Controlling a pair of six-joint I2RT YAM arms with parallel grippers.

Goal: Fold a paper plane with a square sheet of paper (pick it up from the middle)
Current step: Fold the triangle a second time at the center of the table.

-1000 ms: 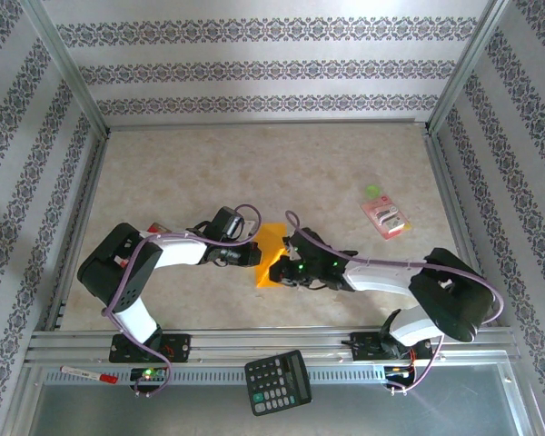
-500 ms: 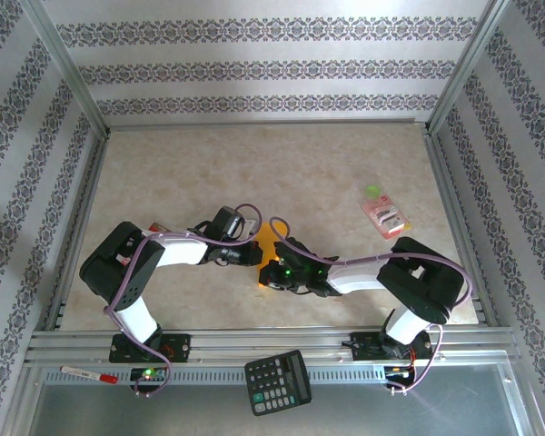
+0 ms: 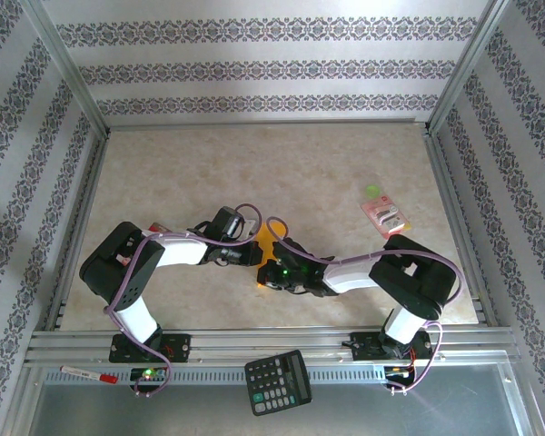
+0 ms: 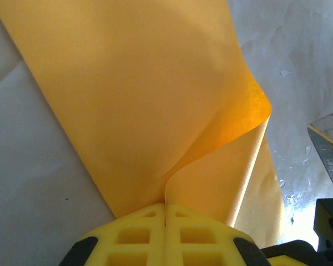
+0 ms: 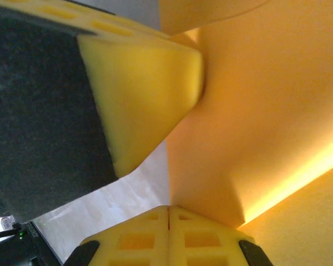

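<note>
The square sheet of paper [image 3: 266, 238] is orange-yellow and lies mid-table, mostly covered by both grippers. My left gripper [image 3: 252, 255] comes in from the left and my right gripper [image 3: 272, 273] from the right; they nearly touch. In the left wrist view my left gripper [image 4: 165, 206] is shut on an edge of the paper [image 4: 144, 100], which curls up in a soft bend. In the right wrist view my right gripper [image 5: 168, 209] is shut on a raised fold of the paper [image 5: 255, 111], with a yellow foam finger [image 5: 144, 83] of the other gripper close by. A paper plane is out of view.
A pink packet [image 3: 384, 216] and a small green piece [image 3: 373, 191] lie at the right of the table. A black calculator [image 3: 278, 381] and a red-capped pen [image 3: 89, 373] rest on the metal rail in front. Aluminium frame posts edge the table.
My right arm has folded in and its gripper has slid left over the paper, close to the left gripper. The left arm has hardly moved.
</note>
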